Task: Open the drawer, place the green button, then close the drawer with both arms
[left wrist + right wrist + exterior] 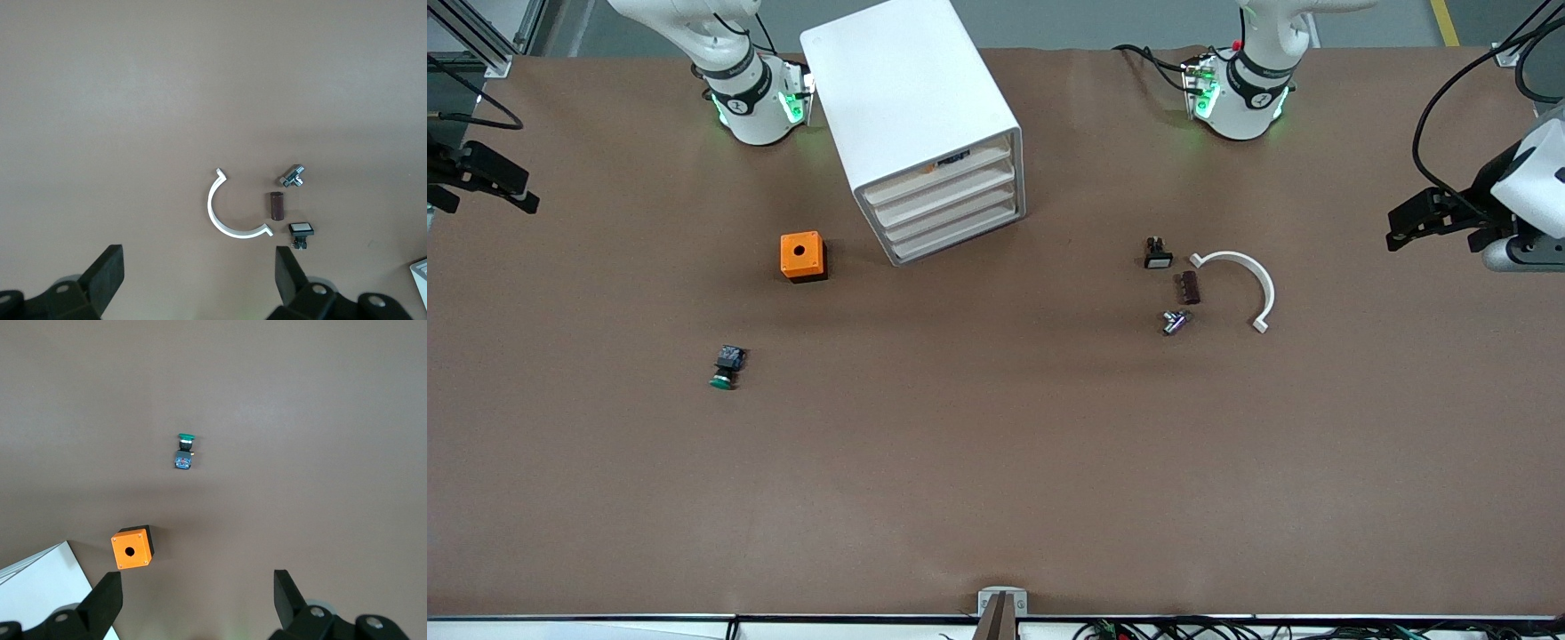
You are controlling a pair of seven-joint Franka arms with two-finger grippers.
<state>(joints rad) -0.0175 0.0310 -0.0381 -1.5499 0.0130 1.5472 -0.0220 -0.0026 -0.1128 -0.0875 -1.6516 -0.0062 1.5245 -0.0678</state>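
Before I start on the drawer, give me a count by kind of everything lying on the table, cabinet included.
Cabinet with four drawer fronts: 1
Green-capped push button: 1
Orange cube with a hole: 1
Black part with a white face: 1
Dark brown cylinder: 1
Small metal fitting: 1
White curved clip: 1
Total: 7

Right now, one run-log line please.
drawer shut | button on table, nearer camera than orange cube | left gripper, right gripper open, waiting at table ends
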